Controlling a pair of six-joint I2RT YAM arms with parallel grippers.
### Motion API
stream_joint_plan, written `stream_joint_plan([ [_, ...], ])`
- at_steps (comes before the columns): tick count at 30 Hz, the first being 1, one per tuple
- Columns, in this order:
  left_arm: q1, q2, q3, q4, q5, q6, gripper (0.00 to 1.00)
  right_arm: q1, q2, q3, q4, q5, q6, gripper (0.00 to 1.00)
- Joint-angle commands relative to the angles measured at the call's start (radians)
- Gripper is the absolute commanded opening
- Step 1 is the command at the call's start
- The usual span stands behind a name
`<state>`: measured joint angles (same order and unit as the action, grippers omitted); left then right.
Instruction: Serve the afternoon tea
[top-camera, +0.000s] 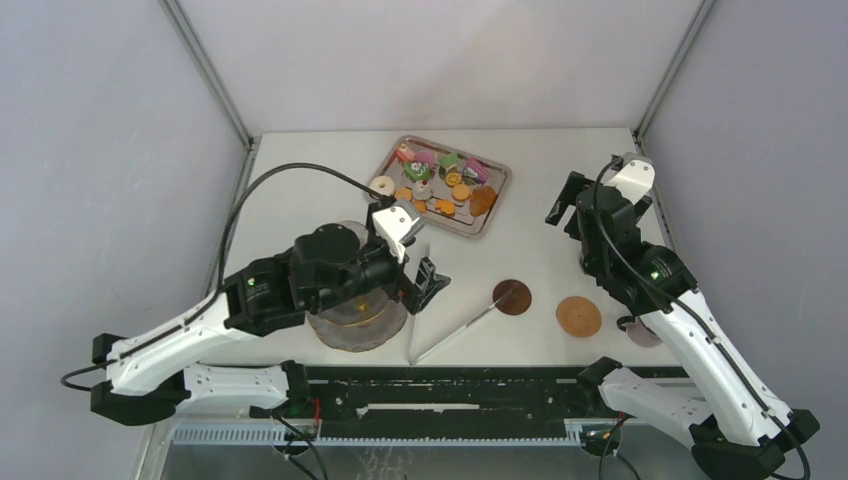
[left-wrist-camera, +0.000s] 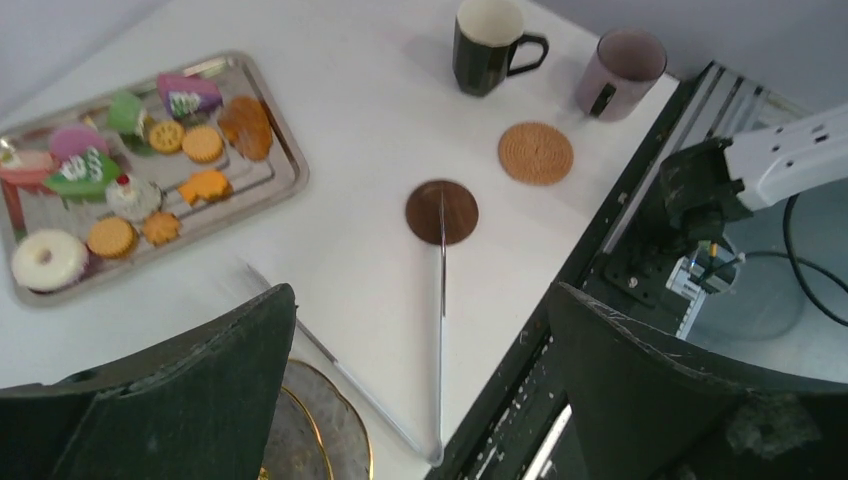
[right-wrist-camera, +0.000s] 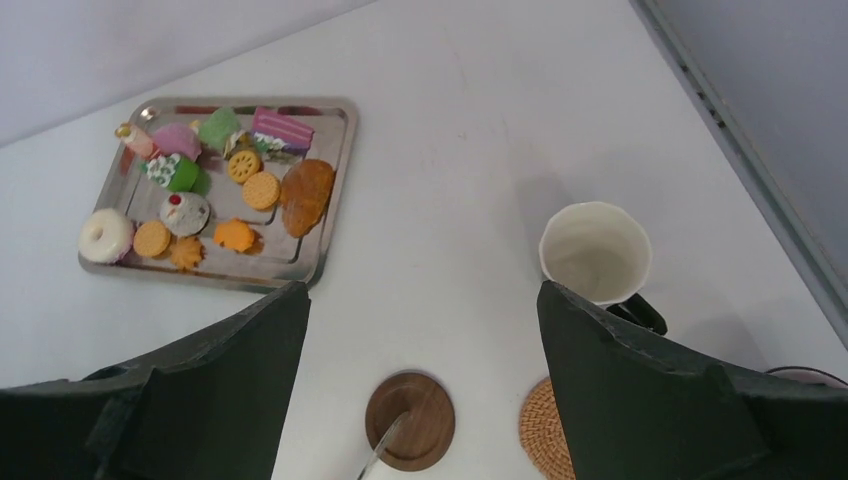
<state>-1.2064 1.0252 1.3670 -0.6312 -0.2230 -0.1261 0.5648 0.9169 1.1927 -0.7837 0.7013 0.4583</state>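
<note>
Jaws on both arms stand wide apart, with nothing between the fingers. Left gripper (left-wrist-camera: 420, 292) hangs over the long metal tongs (left-wrist-camera: 441, 340), beside the glass stand (top-camera: 350, 325), holding nothing — one tong tip lies across the dark coaster (left-wrist-camera: 462, 215). Right gripper (right-wrist-camera: 422, 292) hovers over bare table (right-wrist-camera: 450, 150), near the white-lined cup (right-wrist-camera: 595, 250). Cakes (right-wrist-camera: 283, 128), cookies (right-wrist-camera: 262, 190) and white donut (right-wrist-camera: 105, 235) all sit on the steel tray (right-wrist-camera: 335, 180) — woven coaster (left-wrist-camera: 535, 152) bare, second cup (left-wrist-camera: 620, 70) just beyond it.
</note>
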Motion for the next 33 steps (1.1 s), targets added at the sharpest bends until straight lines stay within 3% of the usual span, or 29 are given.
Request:
stream_joint_plan([
  [1,-0.032,-0.004,-0.076,0.032,-0.072,-0.088,1.00,0.007,-0.020,-0.004,-0.018,0.124,0.128,0.92],
  [15,-0.188,0.097,-0.087,0.033,-0.217,-0.092,1.00,0.007,-0.049,-0.105,-0.007,0.082,0.151,0.92],
  [18,-0.188,0.080,-0.092,0.016,-0.320,-0.084,1.00,0.008,-0.058,-0.141,0.002,0.043,0.169,0.90],
  [24,-0.183,0.007,-0.056,-0.007,-0.513,-0.061,1.00,-0.006,-0.066,-0.200,0.035,-0.183,0.239,0.89],
  [27,-0.173,-0.082,-0.027,0.015,-0.540,-0.055,1.00,0.067,-0.009,-0.204,0.031,-0.262,0.338,0.88],
  [33,-0.173,-0.270,-0.024,0.147,-0.621,-0.039,1.00,0.319,0.194,-0.203,-0.027,-0.205,0.706,0.88],
])
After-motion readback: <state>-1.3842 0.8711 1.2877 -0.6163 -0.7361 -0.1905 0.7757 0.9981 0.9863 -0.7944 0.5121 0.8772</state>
